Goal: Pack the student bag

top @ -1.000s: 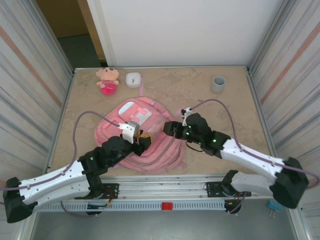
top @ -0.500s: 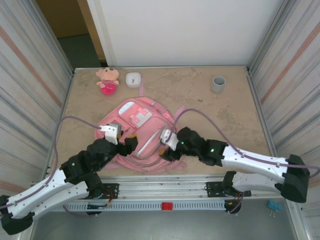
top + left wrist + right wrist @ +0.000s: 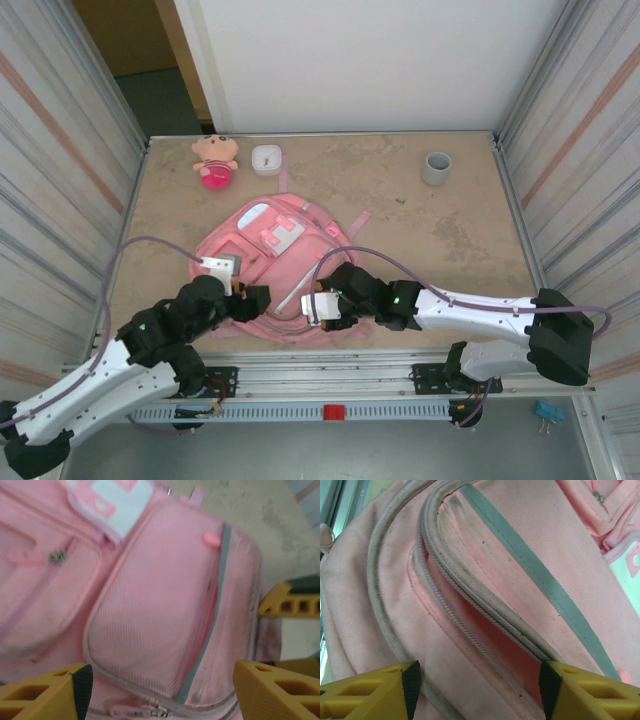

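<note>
Student bag point(image 3: 300, 255), pink w/ white-trimmed front pockets, lies flat at ctr of the table point(image 3: 450, 230), front side up. Both arms reach over the bag's near half. L gripper point(image 3: 252, 296) hovers over the bag's near-left part, jaws spread w/ nothing between them. Its wrist cam looks down on a mesh-textured pocket point(image 3: 155, 625) edged in grey, w/ a zip pull point(image 3: 161, 711) at the pocket's lower rim. R gripper point(image 3: 318, 300) sits low over the bag's near-right part, jaws likewise spread. They straddle a zip opening point(image 3: 485, 630) that gapes to show pink lining; can't tell if the fingertips touch fabric. Pink plush doll point(image 3: 215, 160) sits beyond the bag's far-left corner, clear of it. Grey cup point(image 3: 436, 167) stands upright well apart from the bag, off its far-right. Small white box point(image 3: 266, 158) rests just past the bag's far end, beside the doll and near the bag's top strap point(image 3: 283, 180).
</note>
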You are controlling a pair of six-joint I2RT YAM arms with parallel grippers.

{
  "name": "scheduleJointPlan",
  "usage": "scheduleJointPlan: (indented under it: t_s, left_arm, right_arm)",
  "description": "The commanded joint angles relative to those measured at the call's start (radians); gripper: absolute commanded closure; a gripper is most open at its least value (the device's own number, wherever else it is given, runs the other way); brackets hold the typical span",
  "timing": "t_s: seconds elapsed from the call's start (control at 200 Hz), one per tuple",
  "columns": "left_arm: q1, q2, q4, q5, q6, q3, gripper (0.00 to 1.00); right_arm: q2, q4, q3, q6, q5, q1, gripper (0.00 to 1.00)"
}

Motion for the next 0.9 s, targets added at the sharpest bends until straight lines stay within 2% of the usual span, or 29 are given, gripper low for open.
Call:
scheduleJointPlan:
  t_s: [0.0, 0.095, 0.236, 0.276, 0.331, 0.366, 0.541, 0.782, 0.897]
  left_arm:
    - [0.024, 0.060, 0.031, 0.106, -0.045, -0.041, 0.24]
    - [0.038, 0.110, 0.072, 0.144, -0.069, -0.072, 0.21]
    - [0.038, 0.142, 0.120, 0.147, -0.075, -0.098, 0.19]
    - [0.039, 0.146, 0.145, 0.165, -0.066, -0.105, 0.21]
    - [0.038, 0.149, 0.178, 0.199, -0.050, -0.113, 0.32]
    - [0.038, 0.153, 0.197, 0.231, -0.042, -0.117, 0.34]
    - [0.039, 0.144, 0.251, 0.353, -0.028, -0.145, 0.30]
    - [0.033, 0.121, 0.229, 0.378, -0.051, -0.170, 0.29]
    - [0.011, 0.103, 0.226, 0.374, -0.063, -0.186, 0.34]
  right_arm:
    - [-0.014, 0.057, 0.011, -0.028, 0.005, -0.026, 0.35]
    - [-0.003, 0.065, 0.020, -0.014, 0.089, -0.038, 0.35]
    - [-0.005, 0.075, 0.015, 0.008, 0.089, -0.074, 0.35]
    - [-0.006, 0.079, 0.013, 0.021, 0.087, -0.083, 0.36]
    - [-0.001, 0.085, 0.017, 0.054, 0.098, -0.101, 0.37]
    - [0.001, 0.082, 0.022, 0.080, 0.103, -0.113, 0.38]
    - [0.010, 0.076, 0.022, 0.109, 0.088, -0.135, 0.39]
    - [0.018, 0.087, 0.015, 0.108, 0.074, -0.135, 0.38]
    - [0.027, 0.094, 0.013, 0.113, 0.071, -0.135, 0.38]
